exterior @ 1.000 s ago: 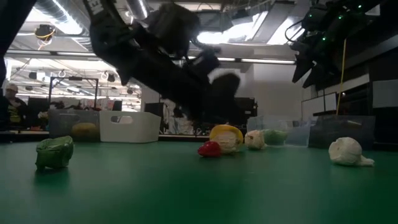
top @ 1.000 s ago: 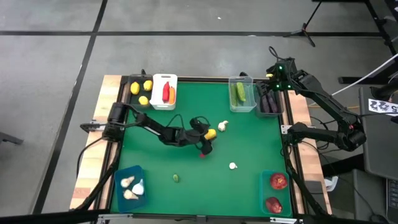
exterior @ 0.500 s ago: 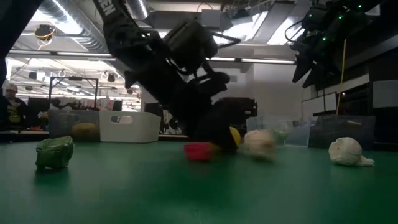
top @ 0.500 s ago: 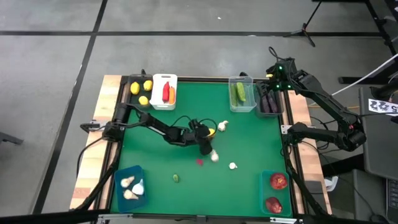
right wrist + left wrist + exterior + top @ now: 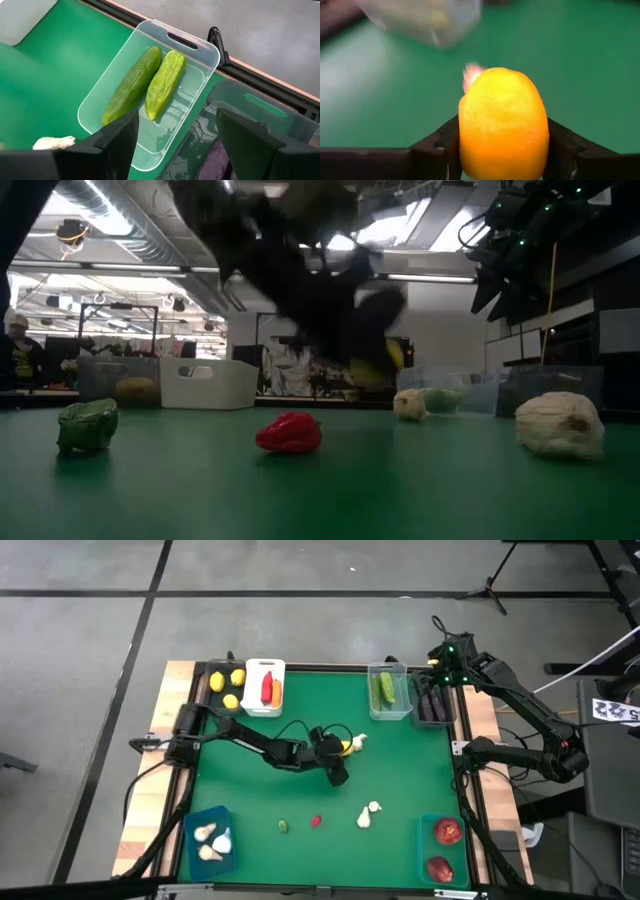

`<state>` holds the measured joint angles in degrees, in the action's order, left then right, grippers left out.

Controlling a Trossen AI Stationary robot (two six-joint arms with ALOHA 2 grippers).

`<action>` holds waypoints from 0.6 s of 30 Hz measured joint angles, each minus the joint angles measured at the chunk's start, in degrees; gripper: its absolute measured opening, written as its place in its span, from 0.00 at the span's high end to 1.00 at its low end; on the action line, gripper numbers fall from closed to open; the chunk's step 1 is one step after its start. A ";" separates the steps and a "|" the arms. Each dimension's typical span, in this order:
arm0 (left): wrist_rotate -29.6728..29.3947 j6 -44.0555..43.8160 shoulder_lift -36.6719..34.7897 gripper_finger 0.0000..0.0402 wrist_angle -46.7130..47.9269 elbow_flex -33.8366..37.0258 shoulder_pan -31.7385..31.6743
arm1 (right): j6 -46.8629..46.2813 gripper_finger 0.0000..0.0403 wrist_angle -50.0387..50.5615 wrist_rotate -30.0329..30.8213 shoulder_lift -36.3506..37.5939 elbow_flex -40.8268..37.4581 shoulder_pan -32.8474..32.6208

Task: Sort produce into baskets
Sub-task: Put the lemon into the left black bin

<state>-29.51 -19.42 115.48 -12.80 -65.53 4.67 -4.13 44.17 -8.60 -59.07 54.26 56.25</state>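
The green desk (image 5: 400, 770) sits in a hall with ceiling strip lights. Mid-desk, the left claw (image 5: 502, 150) is clenched on a yellow lemon (image 5: 503, 125), its long axis upright between the fingers. The right claw (image 5: 175, 145) hangs released over the clear bin (image 5: 197, 50), where two cucumbers (image 5: 150, 85) lie lengthwise.

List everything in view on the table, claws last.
Lemons: three, yellow, bin at far left corner.
Held lemon: one, yellow, in left claw.
Chili and carrot: red, orange, white bin.
Cucumbers: two, green, clear bin.
Eggplants: dark purple, dark bin.
Garlic: three, white, near-left teal bin.
Loose garlic: three, white, mat.
Red fruits: two, near-right teal bin.
Red piece: mat.
Green piece: mat.
Left claw: mid-table.
Right claw: open, over far-right bins.
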 joint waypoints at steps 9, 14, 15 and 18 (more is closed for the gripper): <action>-23.68 -12.38 -23.34 0.53 39.14 -0.45 -3.57 | 1.49 0.34 1.49 0.04 0.00 0.00 -0.01; -27.44 -32.21 -34.46 0.53 61.72 4.79 -10.60 | 1.54 0.34 1.26 0.04 0.00 0.00 0.00; -27.87 -34.84 -36.30 0.53 62.87 6.24 -11.93 | 1.54 0.34 1.28 0.07 0.00 0.00 0.00; -28.45 -41.05 -41.33 0.53 64.20 10.86 -15.95 | 1.53 0.34 1.31 0.04 0.00 0.00 0.02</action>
<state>-57.96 -60.48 74.15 51.39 -54.67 -11.29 -2.60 45.47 -8.56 -59.07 54.26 56.27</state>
